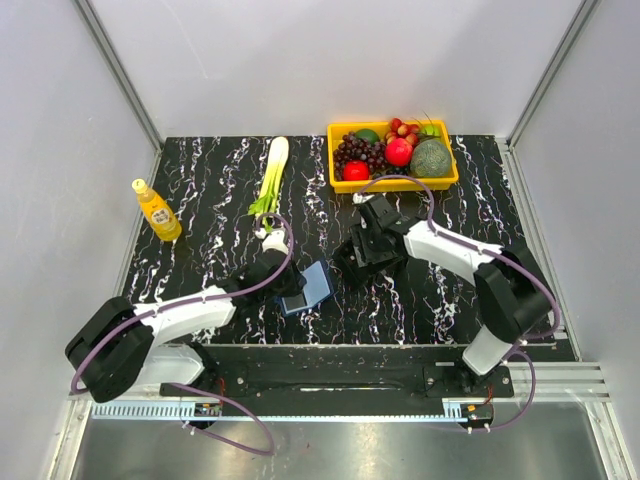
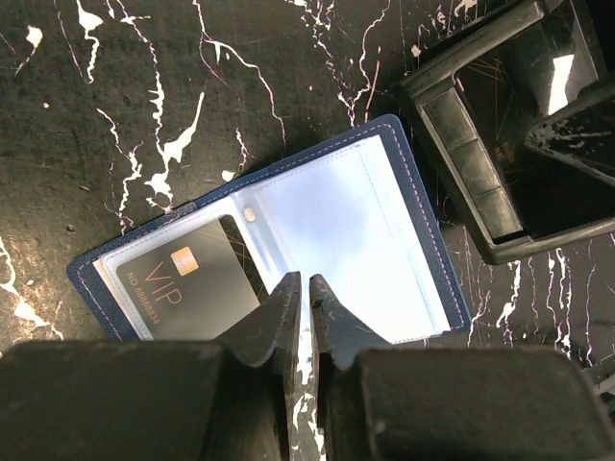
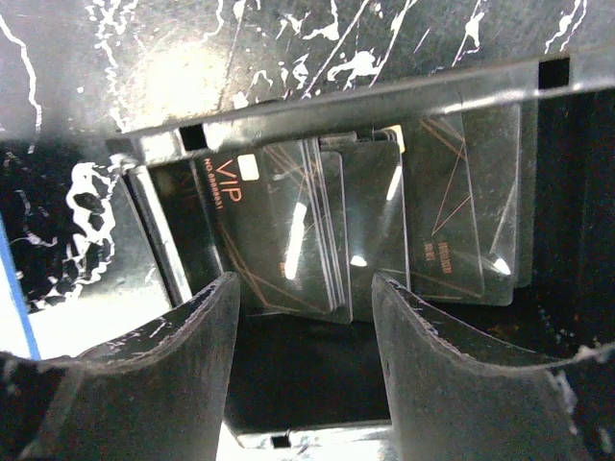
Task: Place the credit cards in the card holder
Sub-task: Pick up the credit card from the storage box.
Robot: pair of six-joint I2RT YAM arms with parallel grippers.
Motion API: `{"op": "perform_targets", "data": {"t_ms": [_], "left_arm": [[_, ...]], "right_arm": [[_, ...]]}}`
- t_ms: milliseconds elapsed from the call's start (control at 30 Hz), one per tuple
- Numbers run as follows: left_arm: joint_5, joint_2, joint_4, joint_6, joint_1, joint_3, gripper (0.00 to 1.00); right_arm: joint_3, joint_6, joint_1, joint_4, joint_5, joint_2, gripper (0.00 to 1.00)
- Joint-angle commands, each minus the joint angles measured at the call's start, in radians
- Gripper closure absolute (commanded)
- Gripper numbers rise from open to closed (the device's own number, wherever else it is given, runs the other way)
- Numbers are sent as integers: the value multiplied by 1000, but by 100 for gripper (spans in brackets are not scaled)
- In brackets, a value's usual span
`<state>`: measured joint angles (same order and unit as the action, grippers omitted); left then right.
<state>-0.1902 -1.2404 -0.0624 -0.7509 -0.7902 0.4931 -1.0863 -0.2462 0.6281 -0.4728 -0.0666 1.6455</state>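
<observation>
The card holder (image 2: 327, 211) lies open and flat on the black marbled table (image 1: 200, 180), just left of centre in the top view, with its pale clear sleeves facing up. In the left wrist view it spans the middle of the frame at a slant. One dark card marked VIP (image 2: 187, 283) sits in its left-hand pocket, while the right-hand sleeve shows only glare.

The left gripper (image 2: 300, 288) is at the holder's lower edge with its jaws nearly closed, only a thin slit between them. Whether they nip the sleeve or merely rest over it cannot be told.

At the upper right of that view, just beside the holder's corner, stands a black open tray (image 2: 466, 178). The right gripper (image 3: 303, 288) hangs over this tray with its jaws wide apart and holding nothing. Between and beyond its fingers a fanned stack of dark cards (image 3: 279, 226) lies in the tray, the front one also marked VIP.

Farther up the top view are a yellow basket (image 1: 331, 160) of fruit at the upper right, a leek (image 1: 272, 175) near the upper middle, and a yellow bottle (image 1: 157, 211) at the left — all well apart from the holder.
</observation>
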Motion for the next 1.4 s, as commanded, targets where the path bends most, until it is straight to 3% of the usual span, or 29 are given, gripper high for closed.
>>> {"op": "perform_targets", "data": {"t_ms": [0,200,467,567,867,1133,1200,1367], "left_arm": [[20,-5,-56,21,2,33,87],[21,-22,-71,18,2,33,87],[28,-39,-71,21,2,44,87],[25,-41,-71,21,3,41,87],[40,-53,-83,21,3,42,87],[41,-48,-86,21,12,35,87],[43,-45,-88,21,16,30,87],[49,-50,-93,21,20,28,87]], "right_arm": [[-96,111,-1,-61,-68,59,35],[-107,208,-1,-79,-128,120,34],[-147,235,-1,-115,-47,211,35],[-115,231,-2,-116,-47,211,39],[-60,199,-1,-119,-78,209,71],[-49,156,-1,-60,-42,128,83],[-53,148,1,-53,-53,111,99],[-61,148,-1,-40,-13,99,100]]}}
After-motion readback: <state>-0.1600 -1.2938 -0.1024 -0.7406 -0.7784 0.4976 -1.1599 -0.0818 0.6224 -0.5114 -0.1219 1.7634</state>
